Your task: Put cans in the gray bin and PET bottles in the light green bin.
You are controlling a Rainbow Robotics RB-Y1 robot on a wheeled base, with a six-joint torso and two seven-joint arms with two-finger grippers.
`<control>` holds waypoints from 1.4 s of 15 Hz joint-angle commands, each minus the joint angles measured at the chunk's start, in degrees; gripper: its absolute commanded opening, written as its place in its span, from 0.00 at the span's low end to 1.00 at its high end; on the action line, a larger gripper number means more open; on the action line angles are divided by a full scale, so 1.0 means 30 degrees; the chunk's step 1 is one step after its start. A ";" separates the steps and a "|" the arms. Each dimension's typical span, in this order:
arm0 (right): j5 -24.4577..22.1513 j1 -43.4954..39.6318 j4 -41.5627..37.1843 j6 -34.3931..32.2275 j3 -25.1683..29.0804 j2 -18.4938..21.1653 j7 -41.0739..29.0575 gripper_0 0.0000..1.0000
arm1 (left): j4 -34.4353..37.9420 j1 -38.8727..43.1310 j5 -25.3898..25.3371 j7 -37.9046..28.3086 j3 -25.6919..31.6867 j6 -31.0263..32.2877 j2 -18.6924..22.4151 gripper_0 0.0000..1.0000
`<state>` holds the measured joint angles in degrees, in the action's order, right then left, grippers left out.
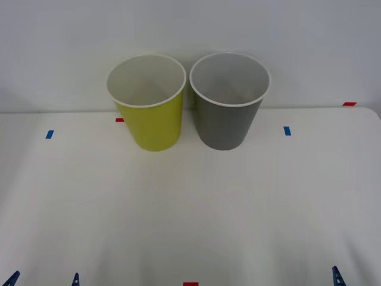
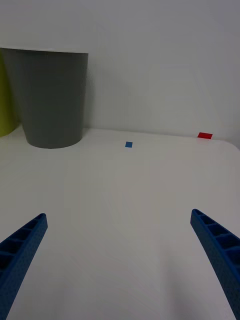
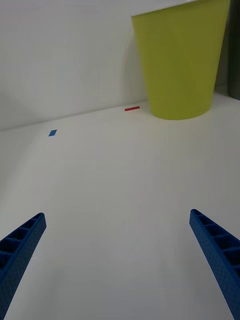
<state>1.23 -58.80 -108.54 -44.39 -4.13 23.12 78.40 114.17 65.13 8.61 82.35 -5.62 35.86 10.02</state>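
Note:
The light green bin (image 1: 152,122) stands upright at the back of the white table (image 1: 190,214), left of centre. Touching or nearly touching it on the right is the gray bin (image 1: 226,125), also upright. The visible parts of both insides are bare. The cans and PET bottles are out of view. My left gripper (image 3: 117,214) is open over the table's near left edge, facing the light green bin (image 3: 180,60) from a distance. My right gripper (image 2: 118,215) is open at the near right edge, with the gray bin (image 2: 50,95) far ahead.
Small tape marks lie on the table: blue ones (image 1: 49,134) (image 1: 287,130) at either side of the bins, red ones (image 1: 119,120) (image 1: 349,103) along the back edge, and one red (image 1: 190,284) at the front edge. A plain wall rises behind the bins.

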 commanded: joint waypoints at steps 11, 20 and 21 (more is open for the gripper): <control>0.0000 0.0000 0.0000 0.0001 0.0000 0.0000 0.0000 1.00 | 0.0000 0.0000 0.0000 0.0000 0.0000 0.0000 0.0000 1.00; 0.0000 0.0000 0.0000 0.0001 0.0000 0.0000 0.0000 1.00 | 0.0000 0.0000 0.0000 0.0000 0.0000 0.0000 0.0000 1.00; 0.0000 0.0000 0.0000 0.0001 0.0000 0.0000 0.0000 1.00 | 0.0000 0.0000 0.0000 0.0000 0.0000 0.0000 0.0000 1.00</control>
<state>1.23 -58.80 -108.54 -44.39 -4.13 23.12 78.40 114.17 65.13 8.61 82.35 -5.62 35.86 10.02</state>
